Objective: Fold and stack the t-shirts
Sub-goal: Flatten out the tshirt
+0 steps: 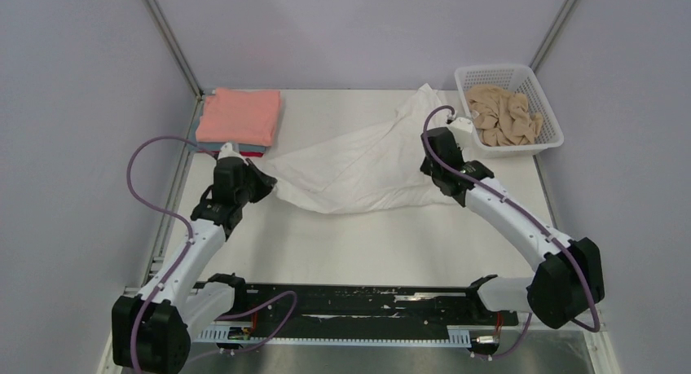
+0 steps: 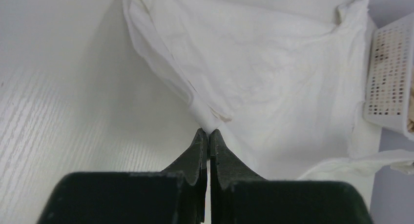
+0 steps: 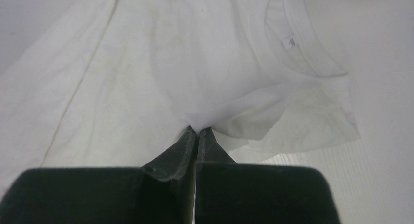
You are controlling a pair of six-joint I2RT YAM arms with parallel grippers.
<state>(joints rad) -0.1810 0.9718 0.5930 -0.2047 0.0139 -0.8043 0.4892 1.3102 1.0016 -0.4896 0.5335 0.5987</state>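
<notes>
The large white t-shirt lies spread and rumpled across the middle of the table. My left gripper is shut on its left corner; the left wrist view shows the jaws pinching a tip of white cloth. My right gripper is shut on the shirt's right side; the right wrist view shows the jaws pinching cloth just below the collar. A salmon-pink folded shirt tops a stack at the back left, with teal and red edges beneath it. A tan shirt lies crumpled in the basket.
The white mesh basket stands at the back right, and shows in the left wrist view. Grey walls enclose the table on three sides. A black rail runs along the near edge between the arm bases.
</notes>
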